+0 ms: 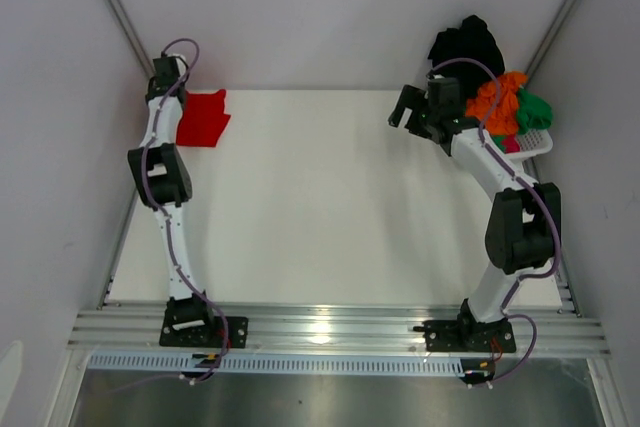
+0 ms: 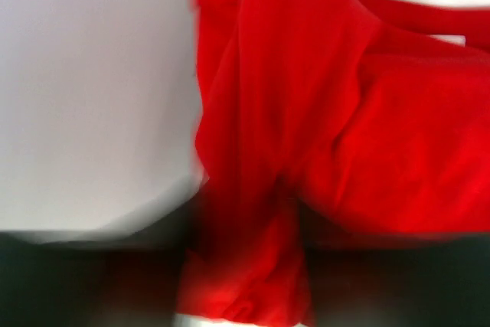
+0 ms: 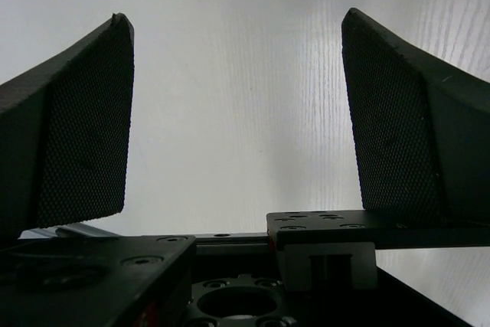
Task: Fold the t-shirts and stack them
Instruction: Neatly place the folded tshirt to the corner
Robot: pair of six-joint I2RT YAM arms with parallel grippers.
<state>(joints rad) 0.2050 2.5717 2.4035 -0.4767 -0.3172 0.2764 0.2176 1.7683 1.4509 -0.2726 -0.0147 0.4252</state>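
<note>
**At the far corners of the white table (image 1: 330, 197): one arm on red cloth, one spread over bare surface**

Right gripper (image 3: 235, 14) hangs with its jaws wide apart and nothing between them, above bare table near the far-right corner. Left gripper (image 1: 166, 79) is at the red t-shirt (image 1: 203, 119), which lies bunched at the table's far-left corner. Cloth runs between its blurred fingers, but I cannot tell whether they pinch it. Both arms reach far forward, elbows raised. At the table's far-right edge, a white basket (image 1: 540, 142) holds a black t-shirt (image 1: 467, 47), orange t-shirt (image 1: 497, 102), green t-shirt (image 1: 533, 109) and pink t-shirt (image 1: 512, 144). Pale walls enclose the table.

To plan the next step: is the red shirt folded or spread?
Folded: the red shirt lies as a compact layered block, not spread flat.
</note>
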